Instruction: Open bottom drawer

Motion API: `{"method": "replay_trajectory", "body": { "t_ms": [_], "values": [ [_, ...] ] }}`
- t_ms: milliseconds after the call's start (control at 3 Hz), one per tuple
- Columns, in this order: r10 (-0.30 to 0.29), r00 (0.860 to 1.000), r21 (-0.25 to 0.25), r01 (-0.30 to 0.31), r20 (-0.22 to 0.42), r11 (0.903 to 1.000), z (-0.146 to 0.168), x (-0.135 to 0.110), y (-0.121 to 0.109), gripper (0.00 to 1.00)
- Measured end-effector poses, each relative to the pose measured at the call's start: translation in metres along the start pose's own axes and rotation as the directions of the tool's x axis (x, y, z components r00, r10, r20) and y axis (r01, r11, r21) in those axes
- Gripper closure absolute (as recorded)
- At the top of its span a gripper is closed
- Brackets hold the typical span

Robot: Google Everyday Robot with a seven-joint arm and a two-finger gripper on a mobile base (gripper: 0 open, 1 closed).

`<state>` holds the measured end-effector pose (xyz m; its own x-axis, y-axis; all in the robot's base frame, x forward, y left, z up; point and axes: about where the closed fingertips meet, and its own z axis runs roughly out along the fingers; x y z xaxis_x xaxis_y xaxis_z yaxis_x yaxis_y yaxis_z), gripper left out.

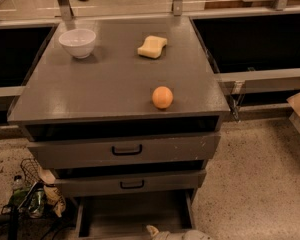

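Bottom drawer (135, 213) pulled out at the foot of the table (105, 89).
Its grey floor showed below two other drawers (125, 151); the gripper (172, 233) sat at its near edge, whether open or closed impossible to tell.

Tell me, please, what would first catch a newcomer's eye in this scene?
An orange sits alone near the front right of the grey cabinet top, with a white bowl and a yellow sponge at the back. Below, the bottom drawer is pulled out, and the gripper shows at the view's lower edge before it.
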<state>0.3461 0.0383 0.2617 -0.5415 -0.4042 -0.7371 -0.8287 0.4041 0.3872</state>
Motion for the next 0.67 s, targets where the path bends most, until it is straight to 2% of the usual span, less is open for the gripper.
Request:
{"method": "replay_trajectory", "body": {
  "t_ms": [333, 667],
  "values": [
    [-0.001, 1.000, -0.003, 0.001, -0.003, 1.0000, 0.003, -0.001, 0.000, 0.00],
    [0.016, 1.000, 0.012, -0.016, -0.025, 0.9998, 0.038, -0.011, -0.023, 0.00]
  ]
}}
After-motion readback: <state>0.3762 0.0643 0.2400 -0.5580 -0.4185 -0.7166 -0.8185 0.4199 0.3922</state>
